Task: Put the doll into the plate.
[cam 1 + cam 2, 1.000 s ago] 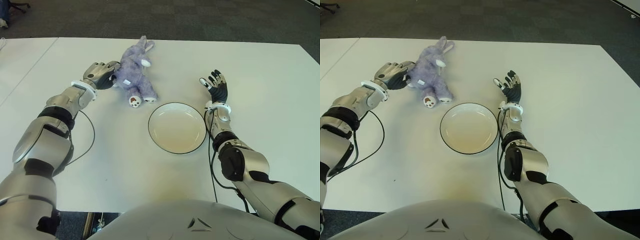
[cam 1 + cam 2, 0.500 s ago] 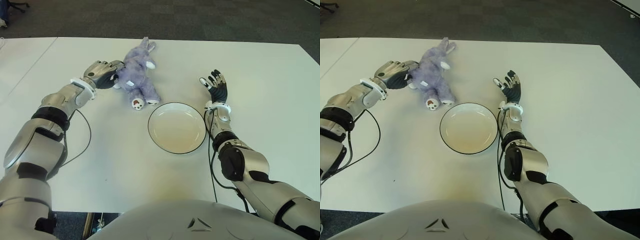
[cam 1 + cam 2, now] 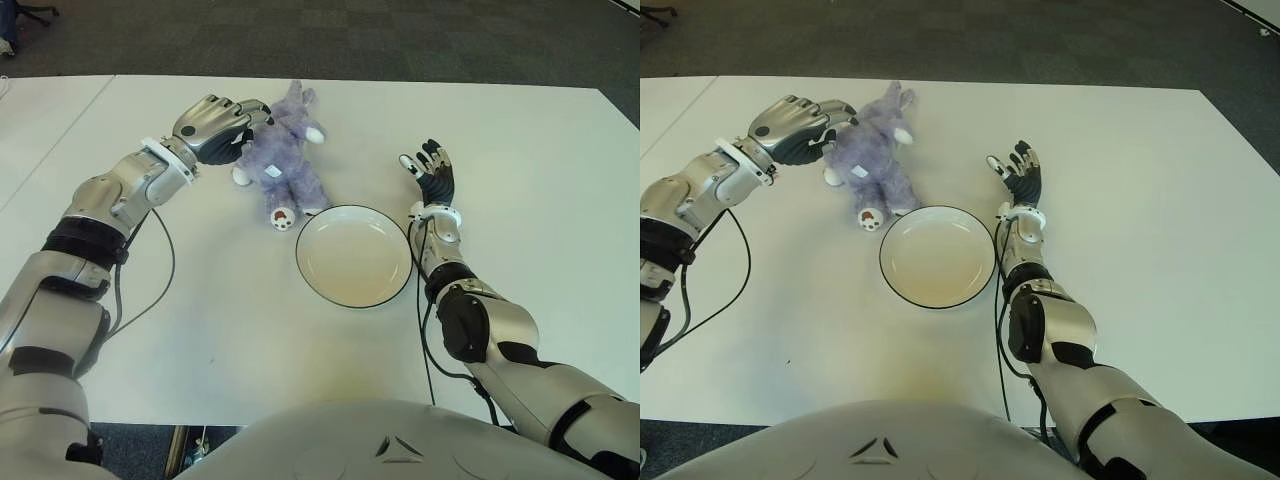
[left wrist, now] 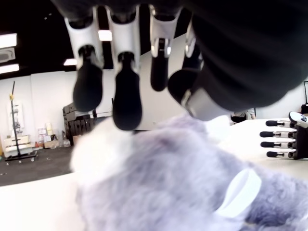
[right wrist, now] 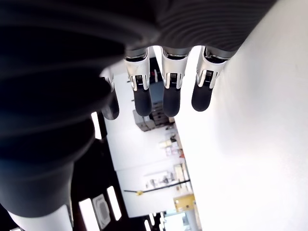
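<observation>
A purple plush doll with white paws lies on the white table, its feet pointing down toward the plate. My left hand reaches over the doll's upper body from the left; in the left wrist view its fingers curl over the fur of the doll. The white plate with a dark rim sits just right of the doll's feet and holds nothing. My right hand shows right of the plate, fingers spread, holding nothing.
The white table stretches wide around the plate. A second table joins it at the far left. Dark carpet lies beyond the far edge. A black cable trails from my left arm.
My left hand has risen and moved right, and the doll has shifted right on the table. The doll's head is still down on the table and its feet have moved closer to the plate. The right hand has not moved.
</observation>
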Controlling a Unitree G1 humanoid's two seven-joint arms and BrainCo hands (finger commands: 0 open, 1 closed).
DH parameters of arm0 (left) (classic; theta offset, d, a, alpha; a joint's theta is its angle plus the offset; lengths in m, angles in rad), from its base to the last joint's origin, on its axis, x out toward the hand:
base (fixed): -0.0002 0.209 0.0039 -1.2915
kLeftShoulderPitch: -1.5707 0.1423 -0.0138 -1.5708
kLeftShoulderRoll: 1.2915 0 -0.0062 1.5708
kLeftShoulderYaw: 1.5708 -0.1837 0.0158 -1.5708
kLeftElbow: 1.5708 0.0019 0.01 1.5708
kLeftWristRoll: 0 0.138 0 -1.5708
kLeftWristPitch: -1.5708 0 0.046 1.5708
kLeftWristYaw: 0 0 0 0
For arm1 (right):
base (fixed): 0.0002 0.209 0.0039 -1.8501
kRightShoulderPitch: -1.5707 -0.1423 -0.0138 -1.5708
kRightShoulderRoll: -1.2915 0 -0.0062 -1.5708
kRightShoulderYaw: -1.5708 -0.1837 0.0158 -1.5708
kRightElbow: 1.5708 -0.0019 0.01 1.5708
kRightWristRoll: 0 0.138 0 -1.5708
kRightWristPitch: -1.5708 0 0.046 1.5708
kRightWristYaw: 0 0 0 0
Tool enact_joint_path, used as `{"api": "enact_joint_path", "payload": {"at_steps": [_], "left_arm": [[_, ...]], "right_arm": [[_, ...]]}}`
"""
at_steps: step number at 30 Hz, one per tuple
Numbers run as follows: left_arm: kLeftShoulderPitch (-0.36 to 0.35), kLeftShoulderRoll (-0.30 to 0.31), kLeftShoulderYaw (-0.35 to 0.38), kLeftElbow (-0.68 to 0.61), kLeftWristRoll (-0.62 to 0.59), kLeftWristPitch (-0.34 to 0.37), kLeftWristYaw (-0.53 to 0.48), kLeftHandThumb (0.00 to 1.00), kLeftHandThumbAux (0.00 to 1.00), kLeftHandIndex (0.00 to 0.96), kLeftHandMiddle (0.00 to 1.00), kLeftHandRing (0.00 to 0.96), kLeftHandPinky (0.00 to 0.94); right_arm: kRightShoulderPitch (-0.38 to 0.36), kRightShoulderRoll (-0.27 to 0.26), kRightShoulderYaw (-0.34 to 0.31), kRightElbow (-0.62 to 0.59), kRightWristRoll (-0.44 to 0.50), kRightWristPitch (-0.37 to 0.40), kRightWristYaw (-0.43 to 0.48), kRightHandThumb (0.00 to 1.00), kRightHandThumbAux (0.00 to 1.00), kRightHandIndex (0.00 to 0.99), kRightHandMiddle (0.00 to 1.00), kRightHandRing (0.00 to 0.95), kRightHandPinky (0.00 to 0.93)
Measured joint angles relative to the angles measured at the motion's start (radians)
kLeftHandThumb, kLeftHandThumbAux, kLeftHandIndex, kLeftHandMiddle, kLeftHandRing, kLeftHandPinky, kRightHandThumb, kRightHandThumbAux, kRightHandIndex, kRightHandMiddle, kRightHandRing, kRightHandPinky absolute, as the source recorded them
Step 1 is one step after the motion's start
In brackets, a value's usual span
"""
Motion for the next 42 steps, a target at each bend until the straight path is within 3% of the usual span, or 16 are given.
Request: {"api": "enact_joint_path", "payload": {"at_steps": [20,35,39,42], "left_arm": [[0.014,0.016,0.077,-0.159,0.074,-0.018,0.040,0.712,0.697,0.443,0.835,0.834,0.843],[0.017,0.018,0.129,-0.200,0.073,-0.022,0.023,0.714,0.696,0.445,0.803,0.811,0.813],[0.017,0.018,0.134,-0.208,0.075,-0.021,0.020,0.711,0.696,0.443,0.787,0.795,0.789],[0.017,0.018,0.134,-0.207,0.081,-0.022,0.019,0.688,0.702,0.426,0.712,0.729,0.715]], "right_arm": [[0.000,0.000,0.005,0.000,0.000,0.000,-0.005,0.000,0.824,0.146,0.131,0.109,0.127],[0.000,0.000,0.004,0.000,0.000,0.000,-0.005,0.000,0.832,0.147,0.132,0.108,0.116],[0.000,0.001,0.003,0.000,0.001,0.000,-0.005,0.000,0.843,0.144,0.130,0.107,0.117],[0.000,0.001,0.003,0.000,0.001,0.000,-0.005,0.000,0.836,0.142,0.130,0.108,0.122]]}}
